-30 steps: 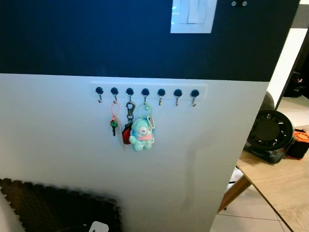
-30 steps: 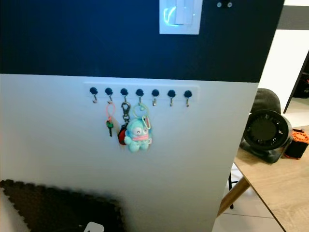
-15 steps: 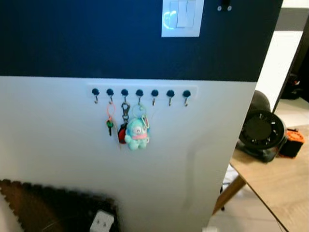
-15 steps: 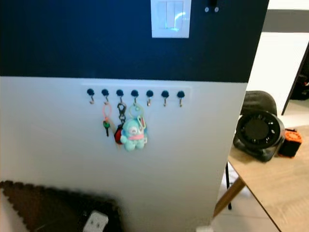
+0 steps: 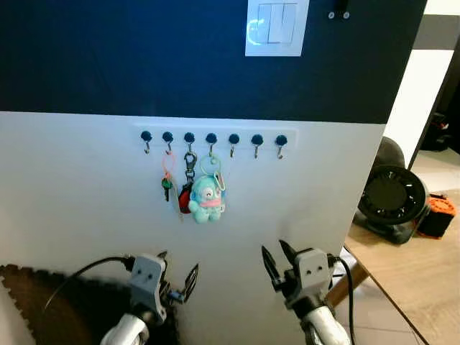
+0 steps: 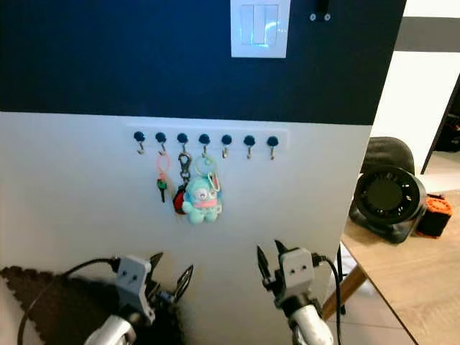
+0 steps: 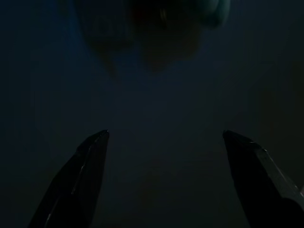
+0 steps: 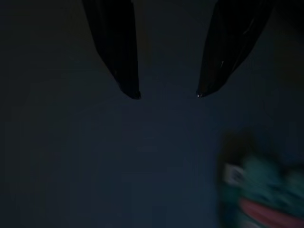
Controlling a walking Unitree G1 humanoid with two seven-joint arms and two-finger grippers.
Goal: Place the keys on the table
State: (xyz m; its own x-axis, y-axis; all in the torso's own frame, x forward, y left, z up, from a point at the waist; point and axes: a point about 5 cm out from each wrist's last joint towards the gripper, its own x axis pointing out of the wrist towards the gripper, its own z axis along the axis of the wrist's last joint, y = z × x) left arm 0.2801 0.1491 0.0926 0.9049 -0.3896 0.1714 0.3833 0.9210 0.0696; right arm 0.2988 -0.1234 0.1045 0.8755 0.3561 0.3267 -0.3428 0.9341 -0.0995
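Three key sets hang from a row of hooks (image 5: 214, 136) on the white wall: a green key on a pink loop (image 5: 167, 184), a red fob on a dark clip (image 5: 187, 195), and a teal plush keychain (image 5: 208, 200). Both grippers are raised below them, apart from the keys. My left gripper (image 5: 178, 270) is open, down and left of the keys. My right gripper (image 5: 275, 259) is open, down and right of them. The left wrist view is dark, with spread fingertips (image 7: 102, 137) and blurred keys (image 7: 156, 28) ahead. The right wrist view shows the plush (image 8: 261, 194) off to one side.
A wooden table (image 5: 413, 277) stands to the right past the wall's corner, with a black round fan (image 5: 394, 198) and an orange object (image 5: 442, 213) on it. A light switch (image 5: 277, 27) sits above on the dark wall. A dark mat (image 5: 43, 302) lies low left.
Both arms have risen into view with their grippers open below the keys. The camera has shifted slightly; the keys still hang on their hooks.
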